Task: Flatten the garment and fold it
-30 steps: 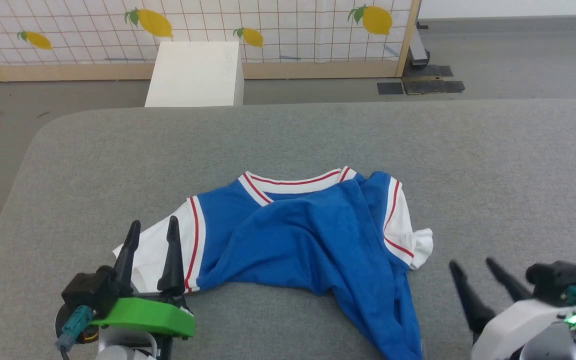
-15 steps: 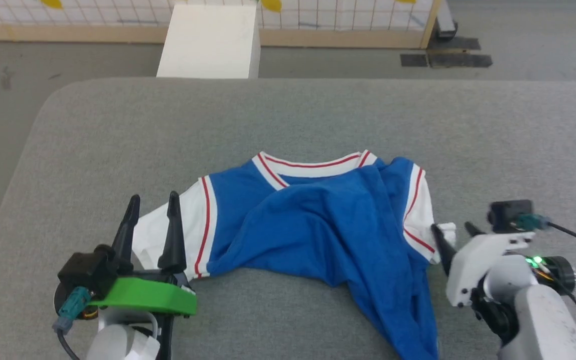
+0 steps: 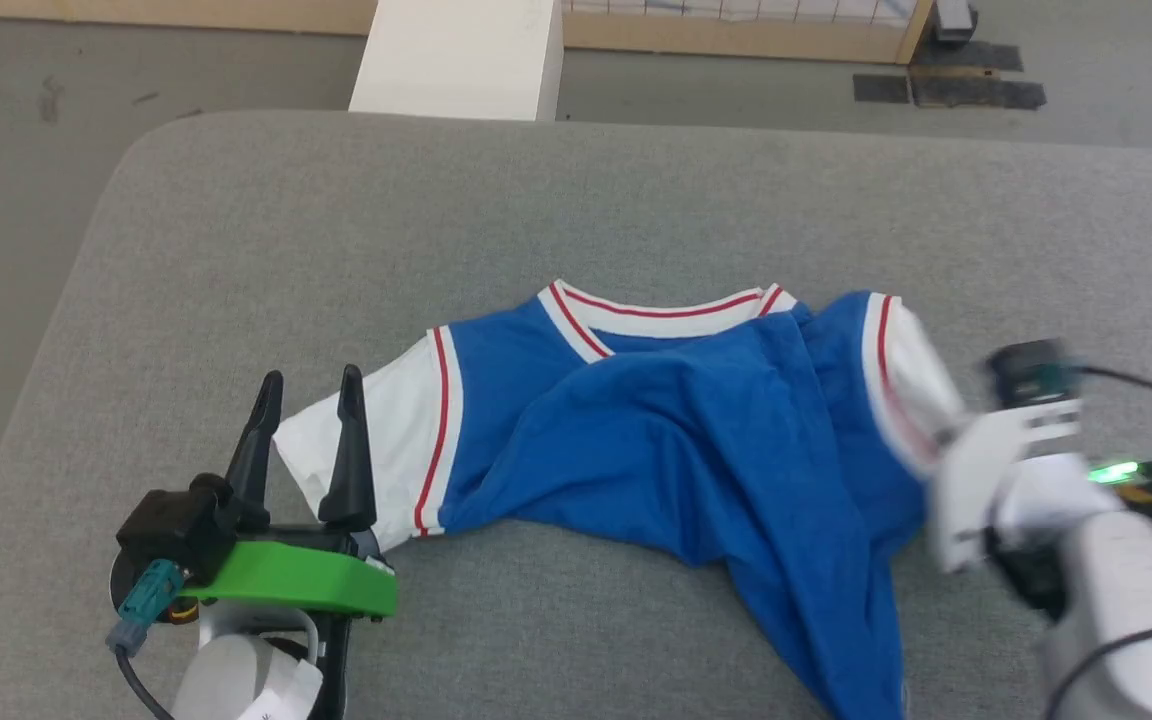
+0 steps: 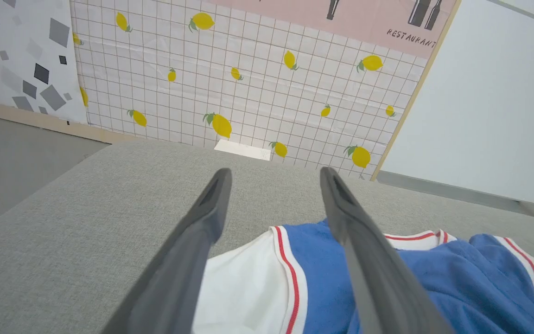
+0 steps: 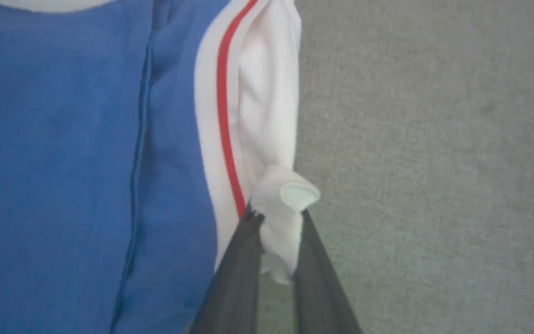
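The garment (image 3: 676, 430), a bright blue jersey with white sleeves and red-striped trim, lies crumpled on the grey padded table (image 3: 336, 230). My left gripper (image 3: 306, 385) stands open at the lower left, its two dark fingers over the white left sleeve (image 4: 244, 287), nothing between them. My right gripper (image 5: 276, 222) is shut on a bunch of the white right sleeve (image 5: 267, 116), its arm (image 3: 1056, 500) blurred at the right of the head view. The jersey's front print is hidden in the folds.
A white box (image 3: 461, 55) stands on the floor beyond the table's far edge. A lemon-patterned tiled wall (image 4: 248, 83) with a wooden base rises behind it. Bare grey table surface surrounds the jersey on the far and left sides.
My right gripper moved in to the right sleeve and shut on it, lifting the sleeve. The head camera tilted down. My left gripper stayed open and still.
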### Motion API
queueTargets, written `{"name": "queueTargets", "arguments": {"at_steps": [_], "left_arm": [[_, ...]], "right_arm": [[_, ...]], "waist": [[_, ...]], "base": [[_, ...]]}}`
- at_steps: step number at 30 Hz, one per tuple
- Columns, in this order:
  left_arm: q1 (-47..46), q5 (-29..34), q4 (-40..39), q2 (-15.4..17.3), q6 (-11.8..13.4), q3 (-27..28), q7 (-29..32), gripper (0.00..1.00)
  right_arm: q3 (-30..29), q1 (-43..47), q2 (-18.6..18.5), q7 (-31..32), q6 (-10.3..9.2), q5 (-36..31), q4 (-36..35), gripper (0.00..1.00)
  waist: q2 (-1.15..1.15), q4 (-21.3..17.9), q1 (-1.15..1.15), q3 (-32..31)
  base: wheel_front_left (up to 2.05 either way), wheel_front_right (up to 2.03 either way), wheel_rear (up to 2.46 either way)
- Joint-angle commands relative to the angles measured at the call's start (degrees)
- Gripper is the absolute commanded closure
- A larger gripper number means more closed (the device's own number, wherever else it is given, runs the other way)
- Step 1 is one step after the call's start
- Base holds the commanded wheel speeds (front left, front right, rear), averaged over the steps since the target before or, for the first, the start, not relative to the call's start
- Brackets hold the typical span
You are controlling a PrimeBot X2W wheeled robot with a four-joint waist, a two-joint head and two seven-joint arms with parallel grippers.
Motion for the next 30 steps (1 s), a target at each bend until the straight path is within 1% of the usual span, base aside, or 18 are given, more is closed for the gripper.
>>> {"name": "queueTargets", "arguments": {"at_steps": [1,8,12,16,17,18,21,22,25,27,30], "left_arm": [[0.01,0.14,0.03,-0.11,0.10,-0.01,-0.20,0.00],[0.91,0.13,0.47,-0.12,-0.04,-0.45,-0.20,0.00],[1.42,0.39,0.70,-0.12,-0.20,-0.47,-0.21,0.00],[1.79,0.88,1.09,-0.12,-0.43,-0.43,-0.21,0.00],[1.84,0.98,1.25,-0.12,-0.48,-0.52,-0.21,0.00],[1.88,1.07,1.43,-0.12,-0.54,-0.59,-0.21,0.00],[1.88,1.16,2.08,-0.12,-0.68,-0.96,-0.21,0.00],[1.73,0.98,2.66,-0.12,-0.76,-1.38,-0.21,0.00],[1.30,0.45,3.69,-0.12,-0.80,-2.29,-0.21,0.00],[0.74,0.15,4.99,-0.12,-0.25,-3.01,-0.21,0.00],[-1.01,-0.66,8.07,-0.12,1.36,-4.37,0.63,0.00]], "right_arm": [[-2.09,0.13,-1.42,-1.84,-0.12,-1.41,-1.12,1.00],[-13.95,1.43,-4.29,-7.17,-0.12,-6.32,-4.29,1.00],[-19.21,4.61,-3.94,-5.85,-0.12,-7.60,-2.09,1.00],[-22.18,7.11,-2.28,-3.31,-0.12,-6.39,1.24,1.00],[-22.49,7.36,-1.94,-3.08,-0.12,-6.06,1.67,0.74],[-22.57,7.57,-1.55,-3.32,-0.12,-5.73,1.75,0.00],[-22.82,8.48,-0.40,-5.61,-0.12,-4.86,0.53,0.00],[-22.16,9.45,0.19,-8.38,-0.12,-3.79,-1.59,0.00],[-20.19,11.50,0.79,-13.52,-0.12,-1.74,-5.94,0.00],[-17.89,13.44,1.02,-17.97,-0.12,-0.53,-9.56,0.00],[-14.05,16.74,1.19,-25.78,-0.12,2.34,-14.88,0.00]], "waist": [[0.36,-0.45,0.00,-0.99],[0.36,-0.75,0.00,-3.14],[0.36,-1.03,0.00,-3.69],[0.36,-1.74,0.00,-3.75],[0.36,-1.92,0.00,-3.75],[0.36,-2.23,0.00,-3.78],[0.36,-3.05,0.00,-4.15],[0.36,-3.53,0.00,-4.43],[0.36,-4.33,0.00,-4.91],[0.36,-4.96,0.00,-5.34],[0.36,-6.04,0.00,-5.90]], "base": [[0.00,0.00,0.00],[0.00,0.00,0.00],[0.00,0.00,0.00],[0.00,0.00,0.00],[0.00,0.00,0.00],[0.00,0.00,0.00],[0.00,0.00,0.00],[0.00,0.00,0.00],[0.00,0.00,0.00],[0.00,0.00,0.00],[0.00,0.00,0.00]]}}
